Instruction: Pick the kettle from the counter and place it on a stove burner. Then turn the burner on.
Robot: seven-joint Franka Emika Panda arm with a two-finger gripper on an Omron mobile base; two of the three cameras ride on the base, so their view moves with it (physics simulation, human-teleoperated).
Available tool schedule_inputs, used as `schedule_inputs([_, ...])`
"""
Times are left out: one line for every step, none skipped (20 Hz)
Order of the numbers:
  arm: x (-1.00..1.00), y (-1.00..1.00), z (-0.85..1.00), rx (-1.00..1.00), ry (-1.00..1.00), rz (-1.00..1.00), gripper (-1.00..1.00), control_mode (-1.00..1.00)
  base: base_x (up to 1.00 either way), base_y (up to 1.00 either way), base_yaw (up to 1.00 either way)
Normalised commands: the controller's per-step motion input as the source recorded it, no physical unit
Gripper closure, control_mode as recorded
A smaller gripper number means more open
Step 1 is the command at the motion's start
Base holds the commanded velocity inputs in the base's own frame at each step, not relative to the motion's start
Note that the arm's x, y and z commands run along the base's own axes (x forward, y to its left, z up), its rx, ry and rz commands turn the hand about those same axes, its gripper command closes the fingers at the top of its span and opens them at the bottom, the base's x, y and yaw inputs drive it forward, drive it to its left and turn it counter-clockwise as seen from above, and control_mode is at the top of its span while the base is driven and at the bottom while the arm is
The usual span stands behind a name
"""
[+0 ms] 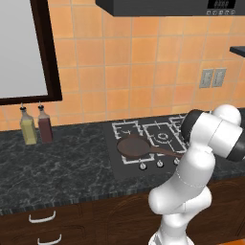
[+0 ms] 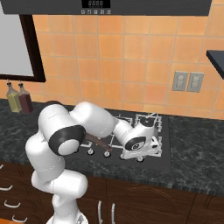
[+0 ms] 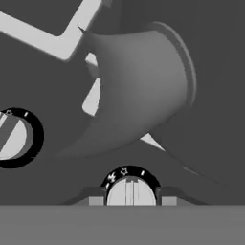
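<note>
The counter [image 1: 57, 158] runs across the left base view, black and marbled. The black cooktop [image 1: 125, 167] sits just right of its middle, carrying a pale-grey stove burner [image 1: 161, 136]. A brown frying pan [image 1: 134, 146] rests on the front left grate. In the hand view, the kettle [image 3: 143, 81] stands on a grate at 12 o'clock. The gripper [image 3: 130, 200] is at 6 o'clock, its fingers [image 3: 95, 200] close on either side of a silver knob [image 3: 130, 191]; contact cannot be confirmed. A second knob [image 3: 12, 138] lies at 9 o'clock
</note>
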Motion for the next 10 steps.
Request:
schedule_inputs([-0.11, 0.0, 0.0, -0.06, 0.0, 0.38, 1.0, -1.0, 0.0, 0.0, 0.0])
schedule_inputs([-0.13, 0.0, 0.0, -0.06, 0.0, 0.37, 1.0, -1.0, 0.0, 0.0, 0.0])
schedule_inputs([-0.11, 0.0, 0.0, -0.06, 0.0, 0.37, 1.0, -1.0, 0.0, 0.0, 0.0])
schedule_inputs([-0.06, 0.0, 0.0, -0.06, 0.0, 0.35, 1.0, -1.0, 0.0, 0.0, 0.0])
schedule_inputs([-0.06, 0.0, 0.0, -0.05, 0.0, 0.33, 1.0, -1.0, 0.0, 0.0, 0.0])
schedule_inputs([-0.09, 0.0, 0.0, -0.05, 0.0, 0.31, 1.0, -1.0, 0.0, 0.0, 0.0])
schedule_inputs([-0.11, 0.0, 0.0, -0.06, 0.0, 0.28, 1.0, -1.0, 0.0, 0.0, 0.0])
schedule_inputs([-0.04, 0.0, -0.07, -0.03, 0.03, 0.12, -1.0, -1.0, 0.0, 0.0, 0.0])
schedule_inputs([0.0, 0.0, 0.0, 0.0, 0.0, 0.0, -1.0, -1.0, 0.0, 0.0, 0.0])
schedule_inputs([0.0, 0.0, 0.0, 0.0, 0.0, 0.0, -1.0, -1.0, 0.0, 0.0, 0.0])
